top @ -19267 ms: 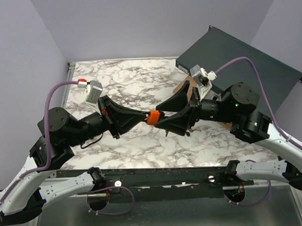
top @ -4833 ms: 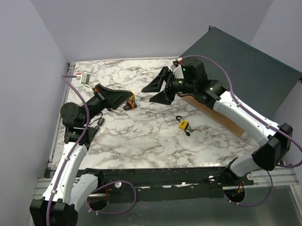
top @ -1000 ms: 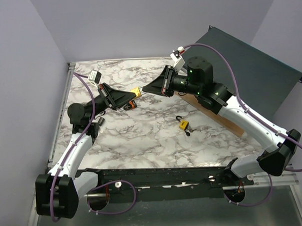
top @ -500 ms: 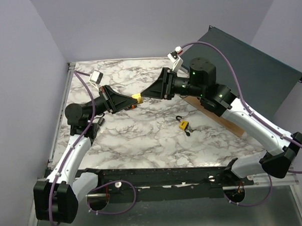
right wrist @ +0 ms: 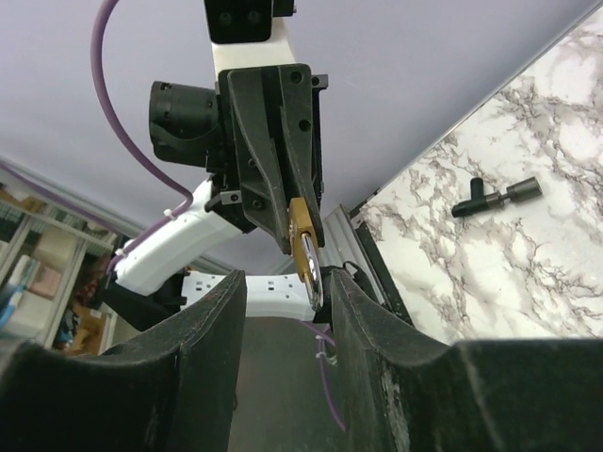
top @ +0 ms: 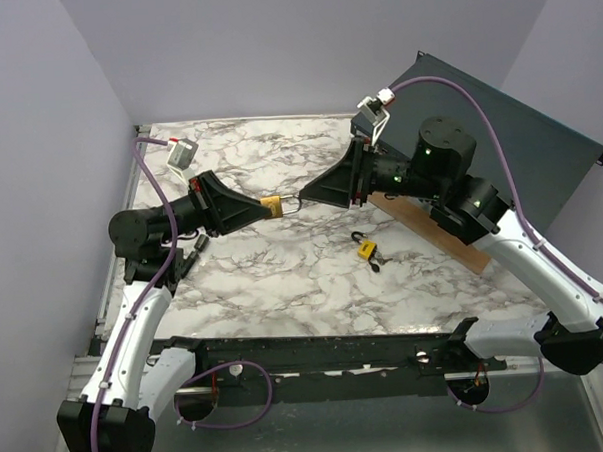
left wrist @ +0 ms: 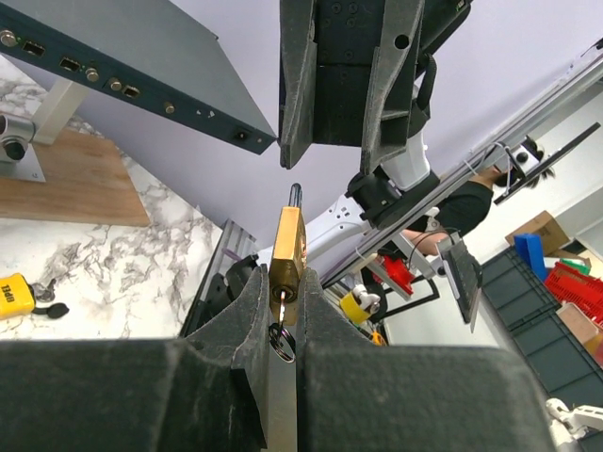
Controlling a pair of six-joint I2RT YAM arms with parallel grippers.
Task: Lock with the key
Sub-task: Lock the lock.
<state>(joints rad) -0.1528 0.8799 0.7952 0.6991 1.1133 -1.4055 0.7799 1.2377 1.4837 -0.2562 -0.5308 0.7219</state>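
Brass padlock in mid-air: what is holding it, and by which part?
The left claw grips the brass padlock by the lower end of its body, one finger on each broad face. The right claw stands open near the shackle end, holding nothing.

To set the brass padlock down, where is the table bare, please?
Bare marble: between the yellow padlock and the front rail, and along the far wall. Crowded: centre, where left gripper and right gripper meet at the brass padlock.

I see a brass-gold metal padlock, a small yellow padlock, a white marble-patterned surface with grey veins, a brown wooden board and a dark grey metal panel.
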